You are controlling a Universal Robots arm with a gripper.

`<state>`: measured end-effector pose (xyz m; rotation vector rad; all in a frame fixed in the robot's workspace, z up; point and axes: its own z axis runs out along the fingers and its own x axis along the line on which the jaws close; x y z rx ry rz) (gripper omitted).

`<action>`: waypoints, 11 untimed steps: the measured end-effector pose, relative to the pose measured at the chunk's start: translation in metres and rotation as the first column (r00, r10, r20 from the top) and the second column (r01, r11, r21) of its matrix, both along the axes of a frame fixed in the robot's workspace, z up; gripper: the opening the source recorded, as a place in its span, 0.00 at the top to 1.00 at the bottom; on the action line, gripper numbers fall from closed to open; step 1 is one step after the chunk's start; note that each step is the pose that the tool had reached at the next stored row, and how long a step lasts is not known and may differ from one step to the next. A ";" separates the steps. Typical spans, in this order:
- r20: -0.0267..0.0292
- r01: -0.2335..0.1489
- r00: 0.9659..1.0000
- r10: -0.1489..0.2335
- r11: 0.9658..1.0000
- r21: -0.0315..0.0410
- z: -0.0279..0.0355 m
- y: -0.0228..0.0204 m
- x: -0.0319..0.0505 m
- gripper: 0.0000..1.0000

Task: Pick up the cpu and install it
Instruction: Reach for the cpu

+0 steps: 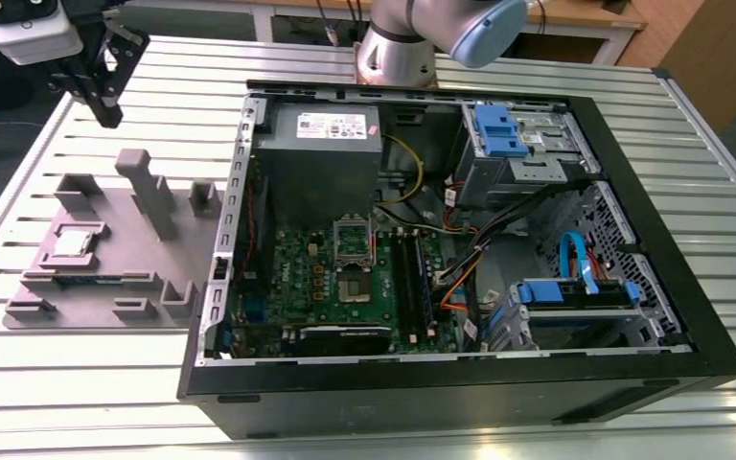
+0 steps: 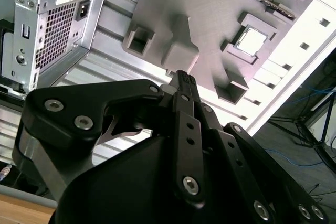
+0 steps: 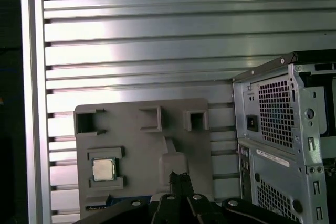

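Gripper (image 1: 106, 113) hangs in the exterior view's upper left, jaws together, nothing in them — cpu (image 1: 74, 241) sits in the grey tray (image 1: 119, 254), mid-left of frame.

Matt grey plastic holder (image 1: 131, 244); silvery metal cpu (image 1: 73, 241).

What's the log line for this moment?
step: pick not begun | gripper: shut, empty, hanging clear of grey fixture | cpu: lying in fixture pocket, untouched | pc case: open beside fixture

Ribbed aluminium tabletop (image 1: 675, 125) under bright glare, wooden furniture (image 1: 701, 48) behind, dark floor (image 2: 294, 145) with blue cables (image 2: 321, 94).
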<state>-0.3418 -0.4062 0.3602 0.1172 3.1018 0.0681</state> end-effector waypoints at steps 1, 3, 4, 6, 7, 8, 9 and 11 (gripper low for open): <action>0.000 0.000 1.000 0.000 1.000 0.000 -0.0004 0.0000 -0.0013 0.89; 0.000 0.000 1.000 0.000 1.000 0.000 -0.0012 -0.0001 -0.0041 0.89; 0.000 0.000 1.000 0.000 1.000 0.000 -0.0017 -0.0001 -0.0058 0.89; 0.000 0.000 1.000 0.000 1.000 0.000 -0.0027 -0.0002 -0.0094 0.89; 0.000 0.000 1.000 0.000 1.000 0.000 -0.0033 -0.0002 -0.0112 0.89; 0.000 0.000 1.000 0.000 1.000 0.000 -0.0041 -0.0004 -0.0131 0.89; 0.000 0.000 1.000 0.000 1.000 0.000 -0.0048 -0.0005 -0.0148 0.89; 0.000 0.000 1.000 0.000 1.000 0.000 -0.0067 -0.0009 -0.0177 0.89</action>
